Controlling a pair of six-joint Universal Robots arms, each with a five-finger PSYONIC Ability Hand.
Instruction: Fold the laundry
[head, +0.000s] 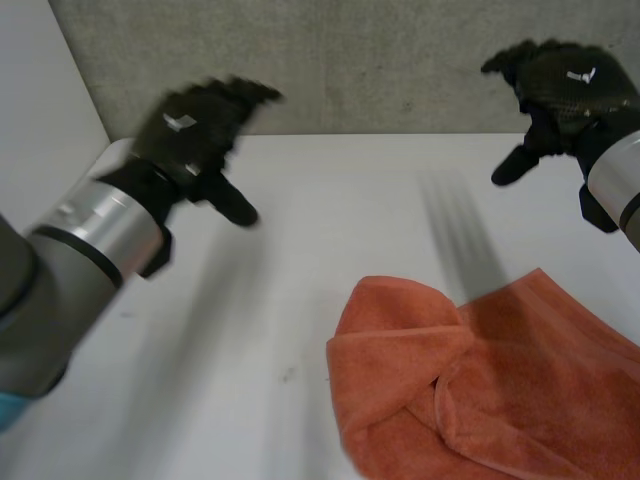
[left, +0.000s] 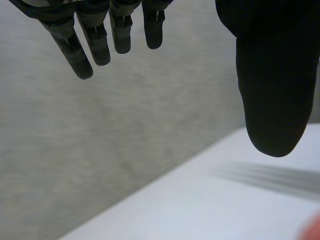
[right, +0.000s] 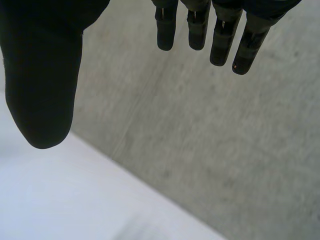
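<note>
An orange towel (head: 480, 390) lies crumpled at the near right of the white table (head: 300, 290), with folds bunched toward its left edge. My left hand (head: 195, 130) hovers above the table's far left, well away from the towel, open with straight fingers (left: 95, 37) and the thumb (left: 272, 95) spread apart. My right hand (head: 560, 85) is raised at the far right above the table, beyond the towel, also open; its fingers (right: 220, 35) and thumb (right: 42, 85) hold nothing. Neither hand touches the cloth.
A grey concrete-like wall (head: 380, 60) runs along the table's far edge. A white side panel (head: 40, 120) stands at the left. The table's left half and middle lie bare.
</note>
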